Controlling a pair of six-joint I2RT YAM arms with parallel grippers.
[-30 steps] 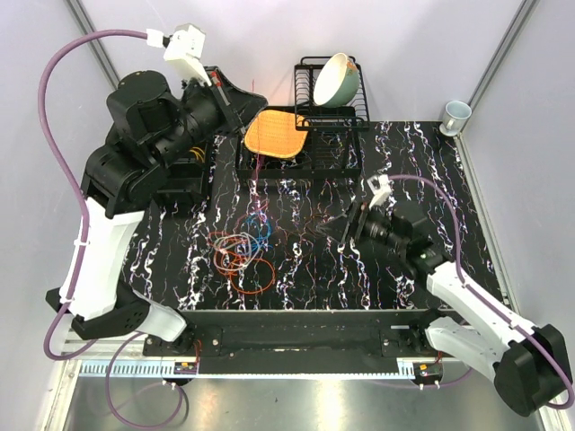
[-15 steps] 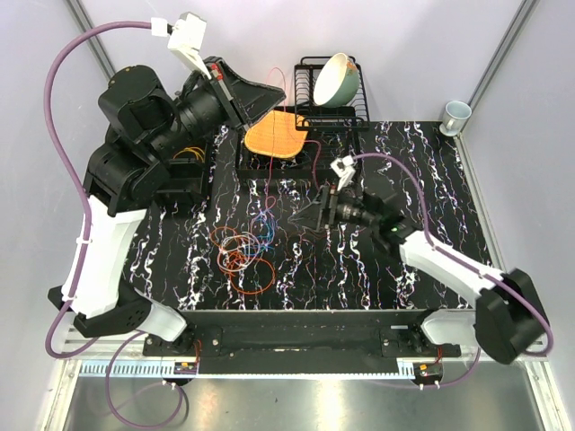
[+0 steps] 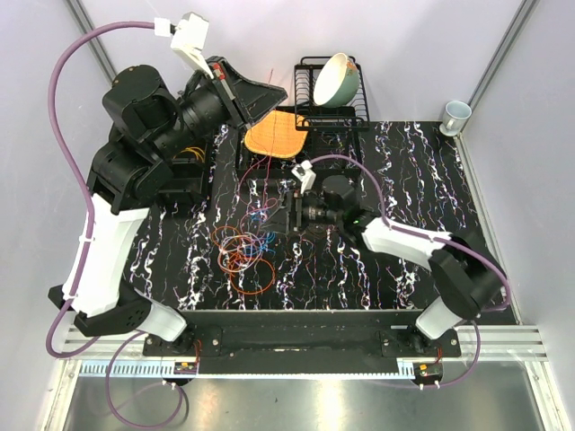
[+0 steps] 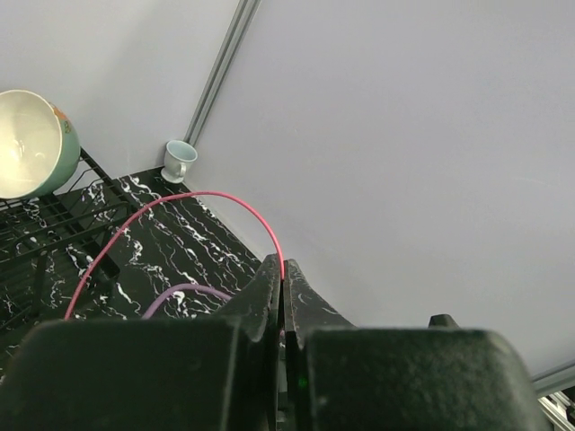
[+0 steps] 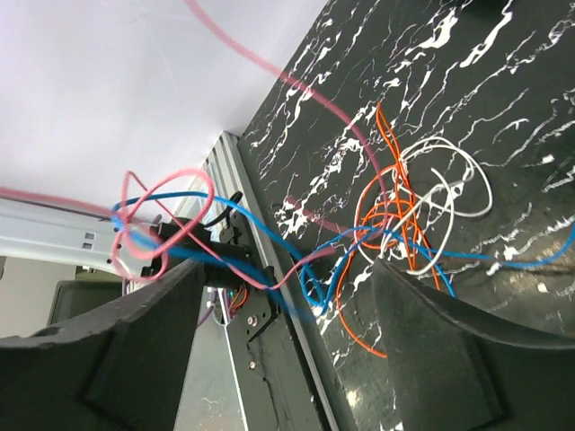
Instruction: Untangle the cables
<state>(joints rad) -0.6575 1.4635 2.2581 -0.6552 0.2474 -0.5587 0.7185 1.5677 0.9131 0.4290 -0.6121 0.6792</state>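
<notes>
No writing, label, brand, number or sign can be read in any of these views.

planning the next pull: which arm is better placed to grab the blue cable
Right. The right gripper is open beside the tangle, the blue cable just ahead of it. The left gripper is raised high, shut on the red cable.

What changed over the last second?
The right gripper, open, swept left across the table to the edge of the cable tangle. The left gripper, shut on the red cable, shifted slightly up and right. The tangle, dish rack, bowl and cup stayed put.
</notes>
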